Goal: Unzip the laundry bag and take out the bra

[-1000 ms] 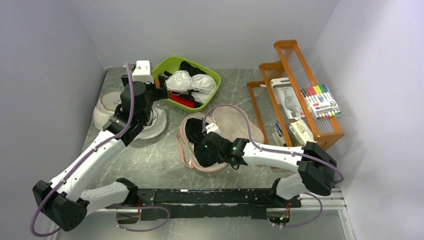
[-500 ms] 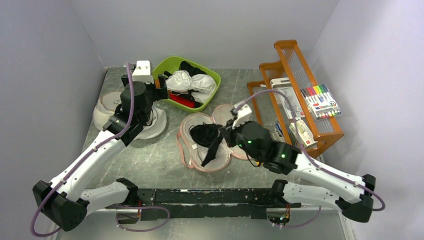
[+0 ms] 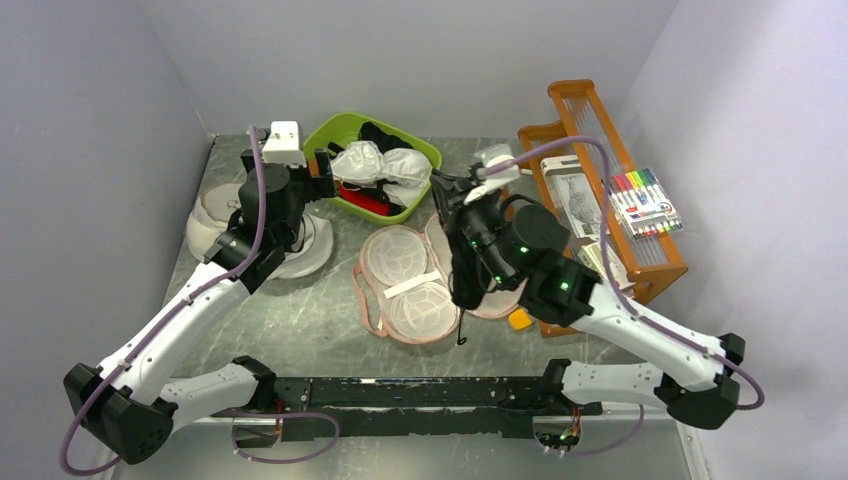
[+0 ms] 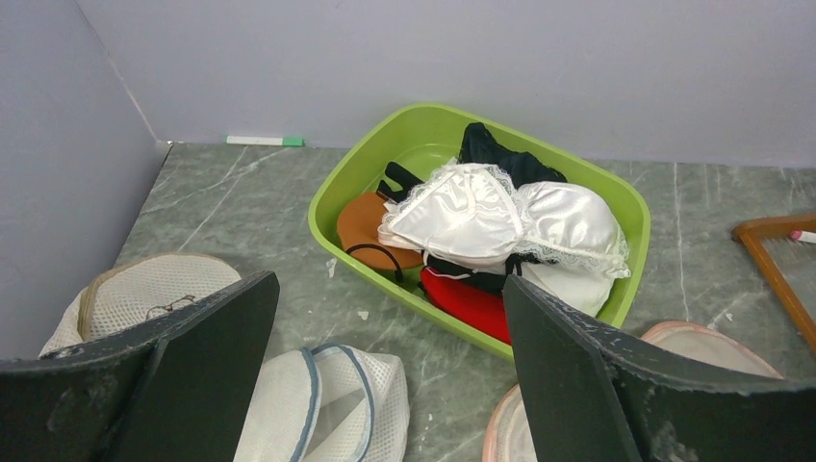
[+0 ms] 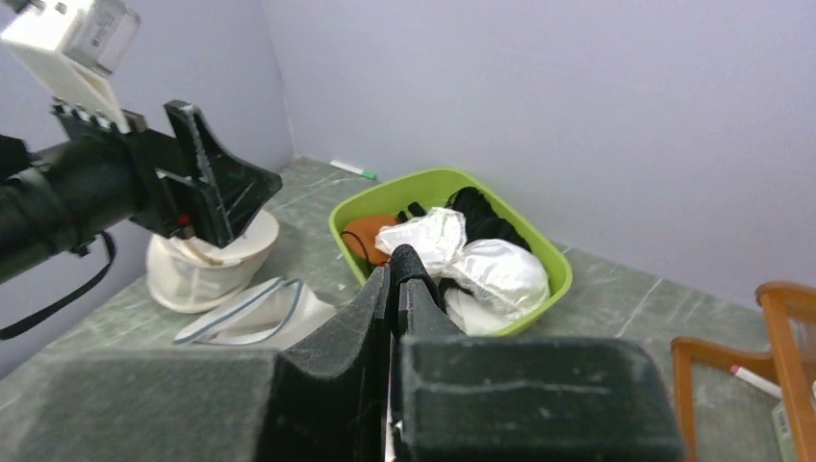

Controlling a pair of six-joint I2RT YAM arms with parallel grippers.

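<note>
The pale pink laundry bag (image 3: 405,285) lies unzipped and spread open mid-table, its white mesh lining bare. My right gripper (image 3: 447,192) is shut on the black bra (image 3: 465,268), which hangs in the air over the bag's right half with a strap dangling below. In the right wrist view the jaws (image 5: 396,279) pinch black fabric (image 5: 409,262). My left gripper (image 3: 322,178) is open and empty, hovering between the green basin and the white mesh bags. The left wrist view (image 4: 385,385) shows the pouch's pink edge (image 4: 707,342) at lower right.
A green basin (image 3: 322,133) at the back holds white bras (image 4: 500,217), red and black garments. Round white mesh bags (image 3: 215,225) lie at the left. An orange wooden rack (image 3: 600,130) with a marker pack (image 3: 640,205) stands at the right. A small yellow object (image 3: 520,320) lies by the bag.
My right gripper has pulled the black bra out of the open pouch and raised it up and towards the back. The pouch now shows its bare lining. The left arm has not moved.
</note>
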